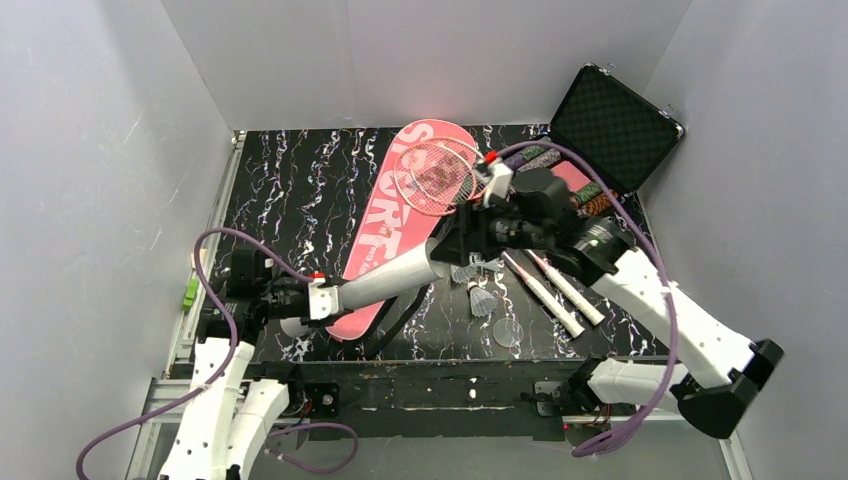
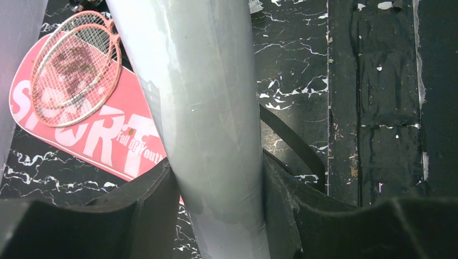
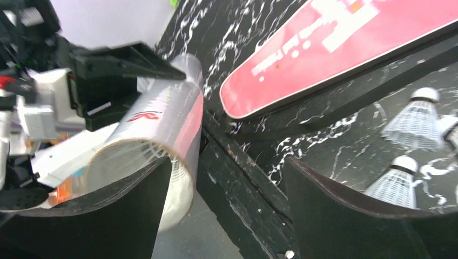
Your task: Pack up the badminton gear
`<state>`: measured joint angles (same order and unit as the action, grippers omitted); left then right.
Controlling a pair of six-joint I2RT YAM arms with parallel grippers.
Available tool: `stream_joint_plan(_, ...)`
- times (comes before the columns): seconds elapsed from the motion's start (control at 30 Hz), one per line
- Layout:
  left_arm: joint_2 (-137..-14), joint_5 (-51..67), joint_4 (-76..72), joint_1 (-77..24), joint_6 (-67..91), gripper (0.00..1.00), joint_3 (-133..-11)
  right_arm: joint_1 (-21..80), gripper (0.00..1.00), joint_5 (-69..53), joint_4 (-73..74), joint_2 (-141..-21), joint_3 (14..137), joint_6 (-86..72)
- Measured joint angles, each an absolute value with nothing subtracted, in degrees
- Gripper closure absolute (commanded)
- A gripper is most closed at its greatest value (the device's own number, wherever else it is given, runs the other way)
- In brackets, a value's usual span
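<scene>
Gripping the long white-grey tube (image 1: 385, 278) near its lower end, the left pincer (image 1: 318, 298) was clamped on it at the lower left of the overhead view. It held the tube slanted off the bench (image 1: 300, 180) with the mouth aimed toward the middle of the frame, apparently to present the opening for loading. The right pincer (image 3: 227, 205) stood spread wide with nothing between its fingers. In its own wrist view the tube's open mouth sat at the left, just beside one finger, and three feather shuttlecocks (image 3: 416, 121) lay on the bench at the right edge. That placement looked meant for carrying shuttlecocks across to the mouth. At upper centre of the overhead view the two pink-framed rackets (image 1: 437, 175) rested with their heads on top of the pink "SPORT" bag (image 1: 375, 240). The bag lay flat and the rackets were not inside it, so that packing seemed left for later.
</scene>
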<state>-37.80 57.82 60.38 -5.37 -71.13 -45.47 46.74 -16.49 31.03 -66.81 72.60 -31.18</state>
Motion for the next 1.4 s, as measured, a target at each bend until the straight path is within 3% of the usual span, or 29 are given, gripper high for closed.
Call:
stream_joint_plan(0.33,-36.6,53.89,58.87,-5.37,-70.39,0.96,-39.86,27.05,0.14,-15.75,33.39,-54.83,68.49,-33.74)
stream_joint_plan(0.6,-36.01,52.51,60.36,-5.34,-70.52,0.96,-39.81,17.45,0.15,-14.81,31.57,-67.33,55.61,-34.33)
stream_joint_plan(0.87,-34.61,52.1,62.54,-5.37,-70.67,0.96,-39.81,15.27,0.19,-15.62,24.08,-77.82,53.76,-34.87)
stream_joint_plan(1.3,-33.89,51.86,62.94,-5.37,-70.37,0.97,-39.81,15.27,0.38,-18.65,14.28,-90.56,53.54,-36.51)
stream_joint_plan(1.4,-33.78,51.83,62.94,-5.37,-70.26,0.97,-39.81,15.31,0.49,-19.35,13.1,-91.92,53.54,-36.95)
